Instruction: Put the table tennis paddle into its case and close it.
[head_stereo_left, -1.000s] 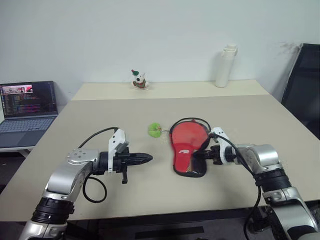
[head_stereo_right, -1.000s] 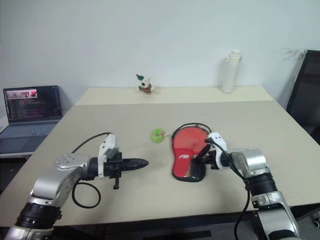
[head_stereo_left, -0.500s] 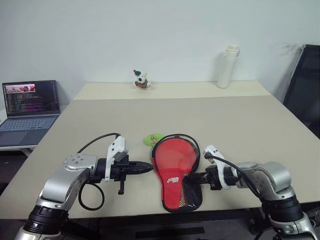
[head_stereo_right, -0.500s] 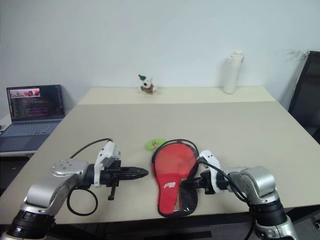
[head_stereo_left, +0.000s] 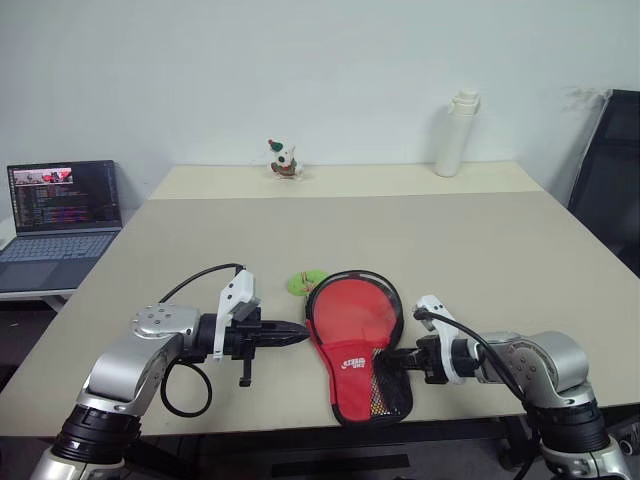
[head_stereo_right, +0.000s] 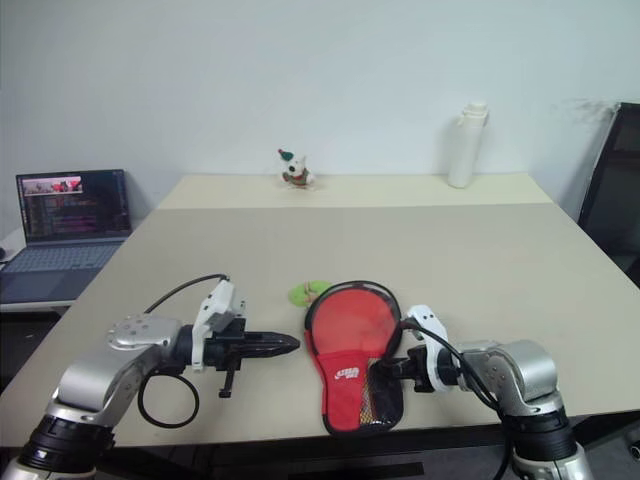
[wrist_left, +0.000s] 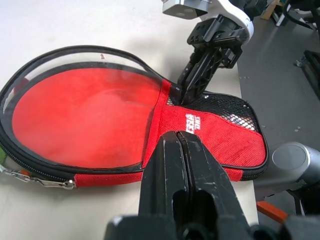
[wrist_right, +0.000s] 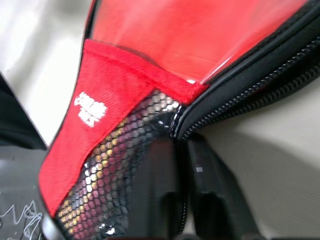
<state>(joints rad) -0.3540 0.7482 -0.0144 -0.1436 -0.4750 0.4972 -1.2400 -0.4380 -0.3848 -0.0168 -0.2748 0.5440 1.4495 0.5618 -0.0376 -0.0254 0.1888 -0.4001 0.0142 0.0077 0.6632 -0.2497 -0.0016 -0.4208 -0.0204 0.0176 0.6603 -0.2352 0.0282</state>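
The case (head_stereo_left: 352, 325) lies flat near the table's front edge, red face up, with a white logo and a black mesh pocket (wrist_left: 227, 107) at its narrow end. Its zip (wrist_left: 47, 182) stands partly undone along the round end. The green charm (head_stereo_left: 300, 281) rests just behind it. The table tennis paddle is hidden; I cannot tell whether it lies under the glossy red round face. My right gripper (head_stereo_left: 385, 357) pinches the case's zip edge at the neck, its fingers (wrist_right: 210, 195) close together. Shut and empty, my left gripper (head_stereo_left: 300, 336) points at the case's left side, a little short of it.
An open laptop (head_stereo_left: 62, 210) sits on a side table at the left. A white bottle (head_stereo_left: 452, 133) and a small toy figure (head_stereo_left: 284, 160) stand at the table's far edge. There is a black chair (head_stereo_left: 610, 180) at the right. The case's narrow end lies close to the front table edge (head_stereo_left: 300, 425).
My right gripper pulled the case back toward the front edge and to the left, the charm trailing along. In the last half second almost nothing shifted. The left gripper kept still.
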